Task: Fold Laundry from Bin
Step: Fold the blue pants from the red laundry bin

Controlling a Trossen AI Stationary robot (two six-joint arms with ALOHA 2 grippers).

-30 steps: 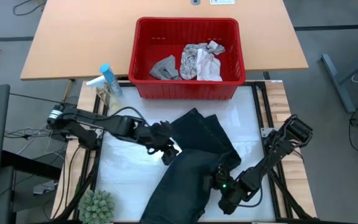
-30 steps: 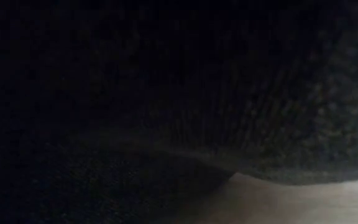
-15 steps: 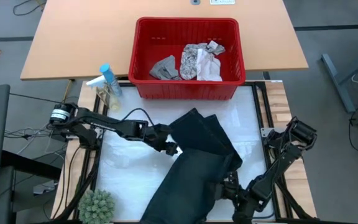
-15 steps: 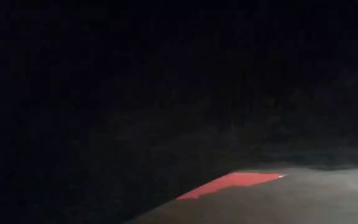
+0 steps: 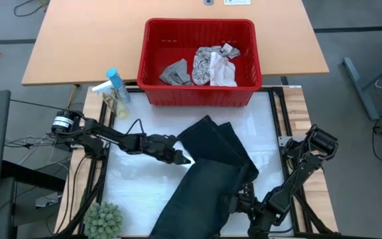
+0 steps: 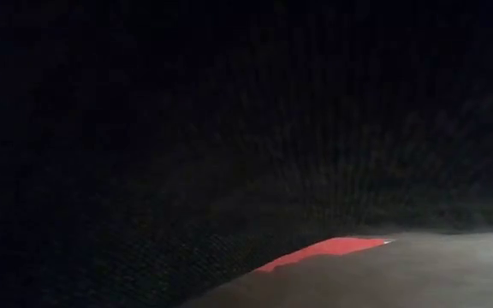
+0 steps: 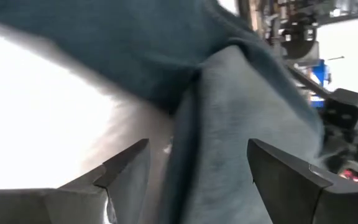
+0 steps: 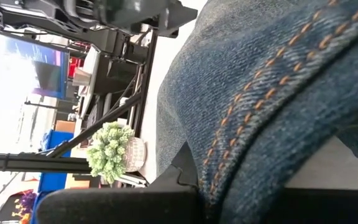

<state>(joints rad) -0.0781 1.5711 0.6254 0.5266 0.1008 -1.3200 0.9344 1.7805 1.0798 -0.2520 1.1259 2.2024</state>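
Now that my left claw [image 5: 186,159] has spread and come down toward the dark garment [image 5: 207,179] on the tabletop [image 5: 138,179], my right claw [image 5: 241,199], clenched on its near edge, can fold.

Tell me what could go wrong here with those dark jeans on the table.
The dark jeans hang over the table's near edge, pinched only by the right gripper; they might slide off. The left gripper stands open at their edge, so a fold could slump. The cloth also covers the low camera.
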